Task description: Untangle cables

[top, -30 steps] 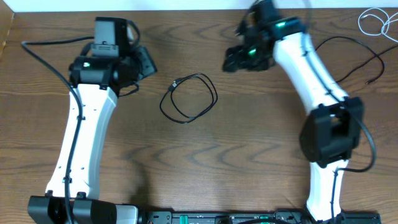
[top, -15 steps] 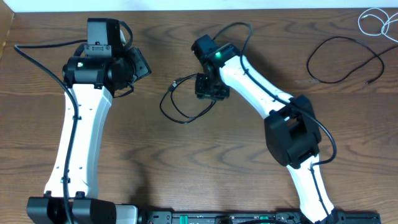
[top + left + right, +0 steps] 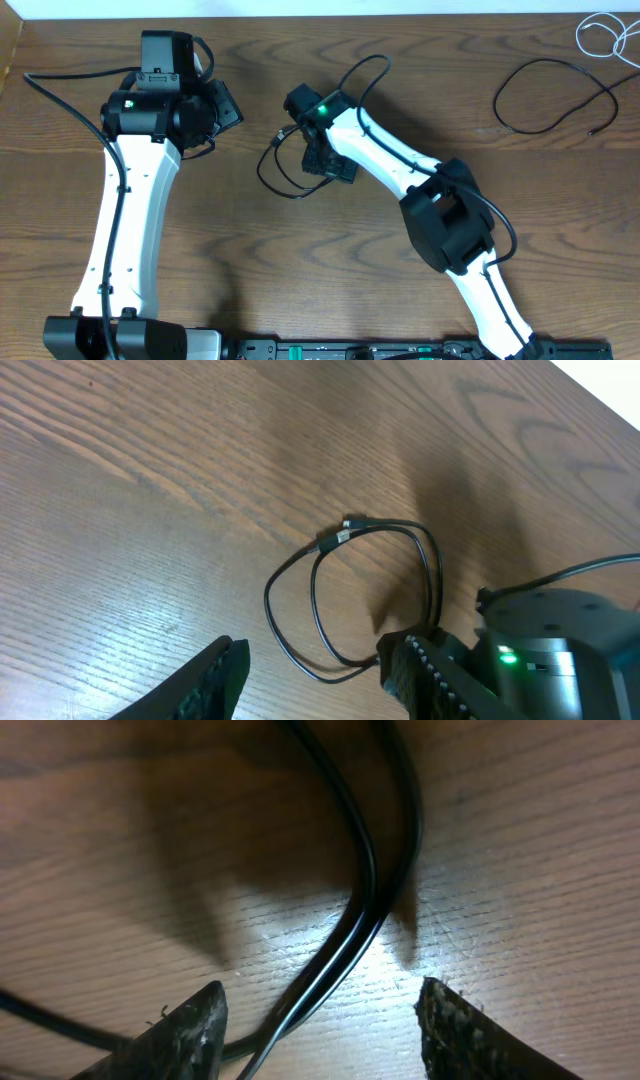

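A: Where do the cables lie, and how do our hands stand?

B: One coiled black cable (image 3: 259, 172) rests mid-surface (image 3: 350, 260). A second black cable (image 3: 497, 102) and a white cable (image 3: 583, 28) lie well apart at far right. Our right hand (image 3: 325, 1020), fingers apart, straddles two strands of the coil. Our left hand (image 3: 315, 675) hovers near, open and empty

A: How do we expect the coil to handle?

B: Light, limp and thin, we judge, and likely to drag. We would pinch where both strands run together, not at the small plug (image 3: 345, 530)
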Robot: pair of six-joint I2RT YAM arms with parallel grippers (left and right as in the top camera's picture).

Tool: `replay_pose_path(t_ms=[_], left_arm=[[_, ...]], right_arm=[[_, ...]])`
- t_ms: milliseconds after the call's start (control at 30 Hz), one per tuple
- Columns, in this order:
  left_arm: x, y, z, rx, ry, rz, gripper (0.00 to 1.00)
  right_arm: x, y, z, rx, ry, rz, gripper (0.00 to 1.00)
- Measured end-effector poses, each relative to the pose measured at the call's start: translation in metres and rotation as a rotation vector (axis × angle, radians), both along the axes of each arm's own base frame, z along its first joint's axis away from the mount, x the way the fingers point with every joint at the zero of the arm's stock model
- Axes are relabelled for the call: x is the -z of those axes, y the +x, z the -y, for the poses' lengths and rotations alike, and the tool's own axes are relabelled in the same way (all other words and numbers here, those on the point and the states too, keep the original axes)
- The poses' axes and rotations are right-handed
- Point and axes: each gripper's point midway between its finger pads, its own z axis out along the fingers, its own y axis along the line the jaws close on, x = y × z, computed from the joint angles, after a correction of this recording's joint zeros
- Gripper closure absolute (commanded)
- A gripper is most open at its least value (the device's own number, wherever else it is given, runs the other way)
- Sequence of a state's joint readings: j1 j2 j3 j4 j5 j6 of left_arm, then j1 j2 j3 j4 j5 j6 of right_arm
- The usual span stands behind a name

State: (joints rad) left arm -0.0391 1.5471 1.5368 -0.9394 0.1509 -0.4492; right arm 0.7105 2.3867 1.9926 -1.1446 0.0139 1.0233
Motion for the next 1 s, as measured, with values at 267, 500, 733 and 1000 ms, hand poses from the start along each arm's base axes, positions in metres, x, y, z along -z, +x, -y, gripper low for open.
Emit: replay_pose_path(t_ms=[267, 500, 733, 1000], left_arm=[[0.000, 0.000, 0.000, -0.003, -0.002, -0.001, 0.39], [0.000, 0.000, 0.000, -0.003, -0.002, -0.001, 0.39], [0.000, 0.000, 0.000, -0.003, -0.002, -0.001, 0.39], [0.000, -0.001, 0.000, -0.003, -0.002, -0.004, 0.39]], right_arm=[[0.009, -0.006, 0.008, 0.001, -0.071, -0.012, 0.64], [0.009, 0.004, 0.057, -0.070, -0.232, -0.023, 0.99], [0.011, 0.031, 0.091, -0.272, -0.218, -0.053, 0.99], [0.010, 0.066, 0.114, -0.498, -0.019, -0.043, 0.99]])
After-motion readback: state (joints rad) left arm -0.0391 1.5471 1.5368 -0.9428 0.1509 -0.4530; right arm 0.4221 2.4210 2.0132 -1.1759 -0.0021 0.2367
